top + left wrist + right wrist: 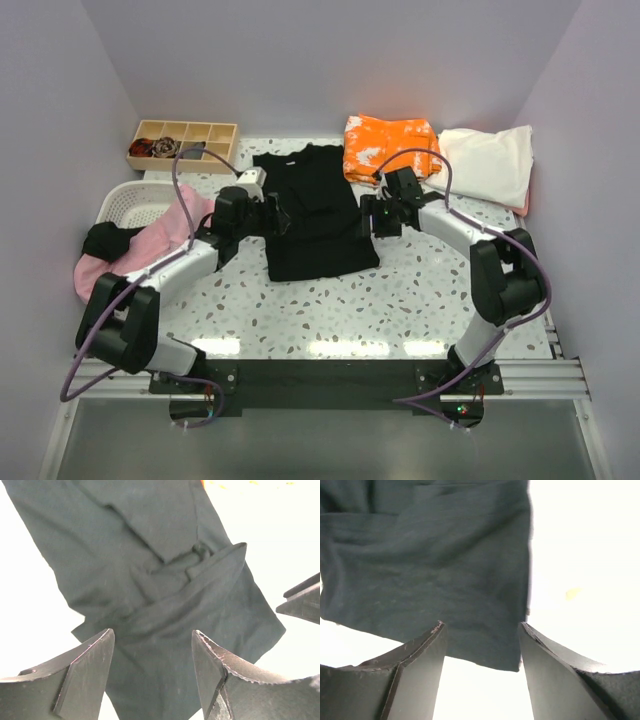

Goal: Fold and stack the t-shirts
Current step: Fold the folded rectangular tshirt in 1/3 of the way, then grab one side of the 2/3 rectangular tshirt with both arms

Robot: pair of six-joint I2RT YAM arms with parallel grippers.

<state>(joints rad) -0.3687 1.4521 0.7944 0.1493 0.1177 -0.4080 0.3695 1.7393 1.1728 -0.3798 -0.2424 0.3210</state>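
Flanking the large plain black cloth t-shirt [315, 230], lying at the middle of the speckled white table [330, 305], with the left two-finger gripper [280, 218] at one side edge and the right two-finger gripper [368, 216] at the other. Holding both pairs of fingers apart, gripping nothing, cloth lying beneath each. Probably staging symmetrically for the next fold. Leaving the orange white-blotched shirt [385, 148] and cream shirt [490, 162] waiting at the far edge, the pink shirt [150, 245] draped by the white slotted plastic basket [125, 205].
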